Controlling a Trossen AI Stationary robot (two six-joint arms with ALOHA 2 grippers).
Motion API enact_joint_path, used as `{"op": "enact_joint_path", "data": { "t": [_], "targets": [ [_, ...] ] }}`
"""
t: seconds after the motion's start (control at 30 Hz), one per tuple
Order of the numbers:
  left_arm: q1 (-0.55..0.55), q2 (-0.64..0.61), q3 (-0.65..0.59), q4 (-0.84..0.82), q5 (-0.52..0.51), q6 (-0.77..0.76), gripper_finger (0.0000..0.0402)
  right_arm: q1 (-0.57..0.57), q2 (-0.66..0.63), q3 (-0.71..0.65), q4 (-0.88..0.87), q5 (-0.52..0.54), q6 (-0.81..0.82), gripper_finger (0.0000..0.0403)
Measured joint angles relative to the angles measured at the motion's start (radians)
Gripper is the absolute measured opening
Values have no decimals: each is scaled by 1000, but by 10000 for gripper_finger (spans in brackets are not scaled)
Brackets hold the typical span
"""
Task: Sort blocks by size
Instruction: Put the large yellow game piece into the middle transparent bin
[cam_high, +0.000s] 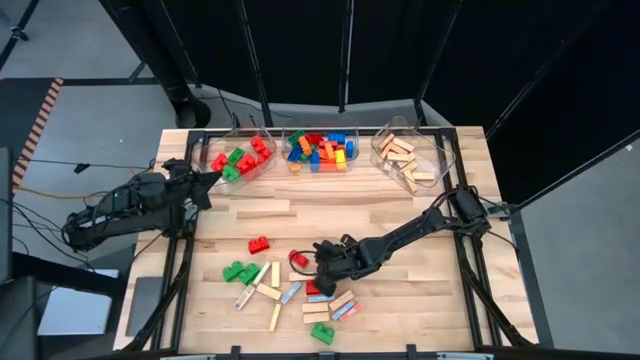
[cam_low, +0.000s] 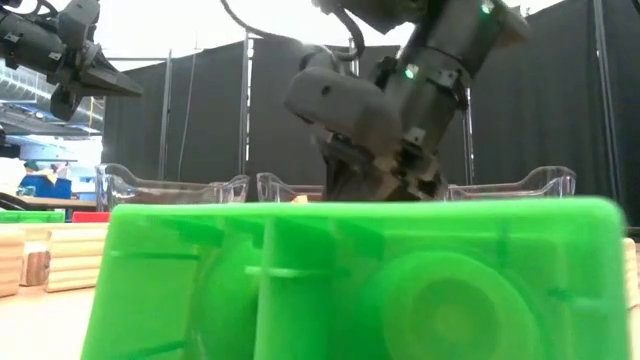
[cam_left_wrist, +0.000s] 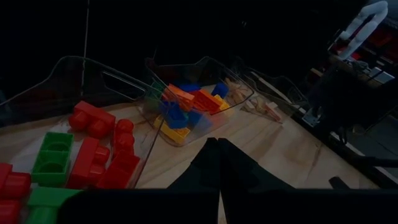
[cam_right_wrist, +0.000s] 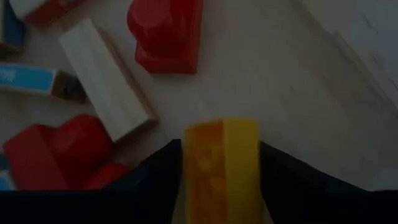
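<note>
Right tool (cam_right_wrist: 221, 180) is seen closing around a yellow brick (cam_right_wrist: 222, 162), lower centre of the desk (cam_high: 400, 300); left tool (cam_high: 205, 180) shut, upper left. Grip should be squared before lifting; neighbouring red brick (cam_right_wrist: 165, 31) left undisturbed.

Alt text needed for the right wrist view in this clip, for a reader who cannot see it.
The right gripper has its dark fingers on both sides of a yellow block, just above the wooden table. Beyond lie a red studded brick, a pale wooden bar and another red brick.
</note>
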Motion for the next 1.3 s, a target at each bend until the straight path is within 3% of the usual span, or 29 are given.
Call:
{"op": "enact_joint_path", "data": {
  "t": [0.13, 0.27, 0.53, 0.73, 0.87, 1.07, 1.13, 1.3],
  "targets": [
    [0, 0, 0, 0, 0, 0, 2, -3, -5, -31, 29, -27, -36, 175],
    [0, 0, 0, 0, 0, 0, 2, -22, -9, -23, 6, -45, -58, 96],
    [0, 0, 0, 0, 0, 0, 2, -179, -19, 81, -23, -33, -294, 101],
    [0, 0, 0, 1, 0, 0, 2, -430, -69, 168, -14, 29, -521, 101],
    [0, 0, 0, 1, 0, 0, 2, -606, -78, 221, -1, 26, -577, 101],
    [0, 0, 0, 1, 0, 0, 2, -789, -79, 237, -3, -122, -554, 102],
    [0, 0, 0, 1, 0, 0, 2, -819, -79, 237, -11, -166, -556, 138],
    [0, 0, 0, 1, 0, 0, 2, -830, -79, 237, -29, -194, -606, 274]
  ]
}}
